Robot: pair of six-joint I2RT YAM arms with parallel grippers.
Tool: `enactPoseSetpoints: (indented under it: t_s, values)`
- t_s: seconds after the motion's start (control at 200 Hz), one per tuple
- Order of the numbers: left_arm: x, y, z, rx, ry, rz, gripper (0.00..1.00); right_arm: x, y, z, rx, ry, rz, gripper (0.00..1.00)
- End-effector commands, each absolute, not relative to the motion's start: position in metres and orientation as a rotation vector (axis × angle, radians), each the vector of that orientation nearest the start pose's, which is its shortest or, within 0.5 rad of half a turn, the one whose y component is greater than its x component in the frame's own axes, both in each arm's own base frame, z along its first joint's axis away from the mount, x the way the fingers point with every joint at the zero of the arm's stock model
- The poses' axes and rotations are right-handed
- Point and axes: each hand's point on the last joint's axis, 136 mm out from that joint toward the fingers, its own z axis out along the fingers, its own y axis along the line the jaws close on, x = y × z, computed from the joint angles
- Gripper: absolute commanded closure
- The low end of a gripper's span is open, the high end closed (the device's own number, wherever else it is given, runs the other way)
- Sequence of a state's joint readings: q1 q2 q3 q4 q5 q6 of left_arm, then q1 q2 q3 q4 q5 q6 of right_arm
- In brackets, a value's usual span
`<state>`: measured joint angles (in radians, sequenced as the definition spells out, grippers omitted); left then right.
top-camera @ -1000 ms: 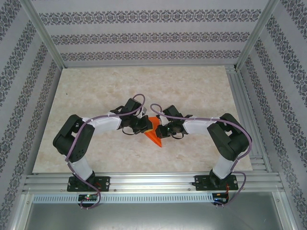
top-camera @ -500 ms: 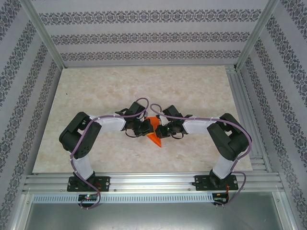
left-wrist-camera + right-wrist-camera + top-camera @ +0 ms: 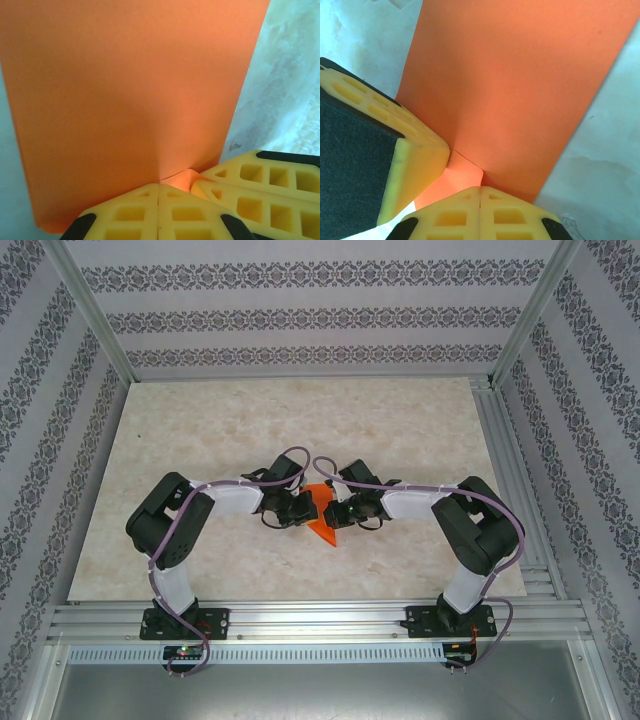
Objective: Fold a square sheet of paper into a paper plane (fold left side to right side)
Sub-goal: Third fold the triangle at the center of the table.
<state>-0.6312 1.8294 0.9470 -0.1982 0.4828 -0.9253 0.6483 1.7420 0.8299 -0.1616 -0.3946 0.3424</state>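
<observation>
The orange sheet of paper (image 3: 324,524) is folded into a narrow pointed shape and sits between my two grippers near the table's middle, its tip pointing toward the arm bases. In the left wrist view the paper (image 3: 125,90) spreads away from my left gripper (image 3: 159,186), whose yellow fingers are pressed together with a paper edge running into their seam. The right gripper's fingers (image 3: 260,187) sit close beside it. In the right wrist view my right gripper (image 3: 480,189) is likewise shut on the paper (image 3: 520,85), with a left finger (image 3: 415,145) alongside. From above, left gripper (image 3: 302,506) and right gripper (image 3: 338,512) almost touch.
The marble-patterned table (image 3: 300,420) has free room all round the paper. Aluminium rails (image 3: 300,620) run along the near edge by the arm bases, and patterned walls with metal posts (image 3: 95,320) enclose the sides and back.
The left arm has swung its elbow inward and its gripper has moved down, closer to the table. The right arm and the paper have stayed put.
</observation>
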Motion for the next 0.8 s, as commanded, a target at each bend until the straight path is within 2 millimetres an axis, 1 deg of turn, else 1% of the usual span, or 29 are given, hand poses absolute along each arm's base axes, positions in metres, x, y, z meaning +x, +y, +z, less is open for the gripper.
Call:
enactPoseSetpoints:
  t_s: [0.0,0.08,0.115,0.19,0.265,0.35,0.405,0.455,0.51,0.59,0.694,0.799]
  values:
    - [0.264,-0.29,-0.005,-0.245,2.998,-0.94,0.92,0.232,0.259,-0.023,-0.594,2.869,0.699,1.0]
    - [0.262,-0.288,-0.009,-0.246,3.008,-0.921,0.92,0.235,0.261,-0.016,-0.584,2.855,0.712,1.0]
    - [0.26,-0.285,-0.011,-0.249,3.013,-0.905,0.92,0.237,0.262,-0.011,-0.577,2.845,0.721,0.97]
    - [0.255,-0.28,-0.017,-0.257,3.028,-0.882,0.92,0.244,0.265,0.007,-0.551,2.802,0.747,0.88]
    - [0.251,-0.277,-0.021,-0.269,3.037,-0.872,0.92,0.252,0.266,0.03,-0.513,2.753,0.775,0.81]
    - [0.246,-0.273,-0.027,-0.285,3.044,-0.865,0.93,0.26,0.263,0.054,-0.479,2.698,0.786,0.74]
    - [0.245,-0.272,-0.029,-0.291,3.046,-0.863,0.93,0.262,0.26,0.066,-0.471,2.68,0.779,0.71]
    - [0.244,-0.271,-0.031,-0.296,3.049,-0.856,0.93,0.259,0.257,0.073,-0.474,2.672,0.775,0.7]
    - [0.244,-0.271,-0.031,-0.295,3.047,-0.857,0.93,0.253,0.256,0.077,-0.479,2.677,0.792,0.69]
    - [0.245,-0.272,-0.03,-0.289,3.045,-0.86,0.93,0.24,0.261,0.079,-0.477,2.692,0.88,0.7]
    - [0.245,-0.272,-0.028,-0.281,3.043,-0.856,0.93,0.221,0.278,0.081,-0.439,2.699,1.072,0.7]
    - [0.245,-0.272,-0.027,-0.276,3.041,-0.855,0.93,0.213,0.291,0.081,-0.385,2.695,1.189,0.7]
